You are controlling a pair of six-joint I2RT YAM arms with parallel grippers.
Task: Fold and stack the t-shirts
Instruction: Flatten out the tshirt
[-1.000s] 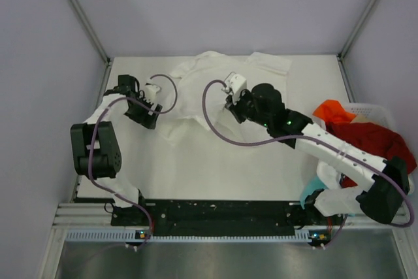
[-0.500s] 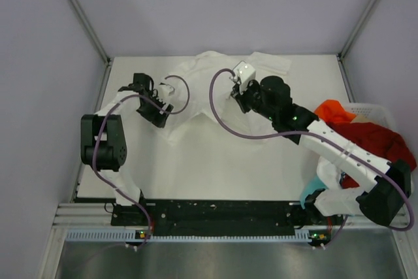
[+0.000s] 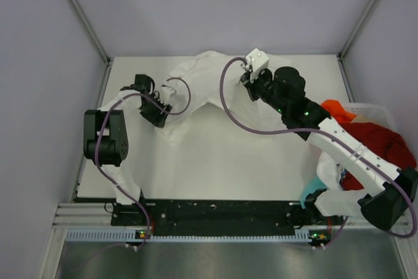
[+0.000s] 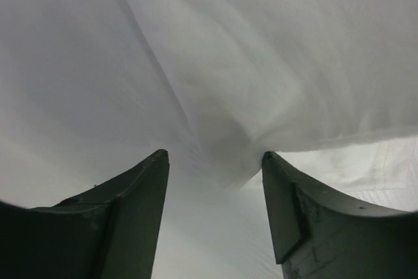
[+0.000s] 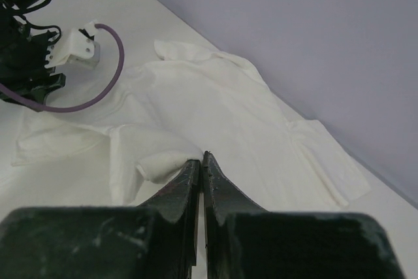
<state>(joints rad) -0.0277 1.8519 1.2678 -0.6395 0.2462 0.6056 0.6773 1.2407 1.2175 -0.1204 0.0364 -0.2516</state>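
A plain white t-shirt point(image 3: 196, 83) lies crumpled at the back middle of the table. My right gripper point(image 3: 250, 84) is at its right side. In the right wrist view the gripper point(image 5: 202, 156) is shut, pinching a small fold of the white t-shirt point(image 5: 215, 102) at its tips. My left gripper point(image 3: 162, 110) is at the shirt's left edge. In the left wrist view it point(image 4: 215, 161) is open, with the white cloth point(image 4: 228, 63) lying between and beyond the fingers. Red point(image 3: 375, 142) and orange point(image 3: 333, 109) shirts sit at the right.
A white lattice basket point(image 3: 369, 108) at the right edge holds the red and orange shirts. A teal cloth point(image 3: 315, 187) hangs by the right arm's base. Purple cables loop off both wrists. Grey walls close in the table's back and sides.
My right gripper moved back and to the right, drawing the shirt's right part with it. My left gripper shifted right onto the shirt's left edge.
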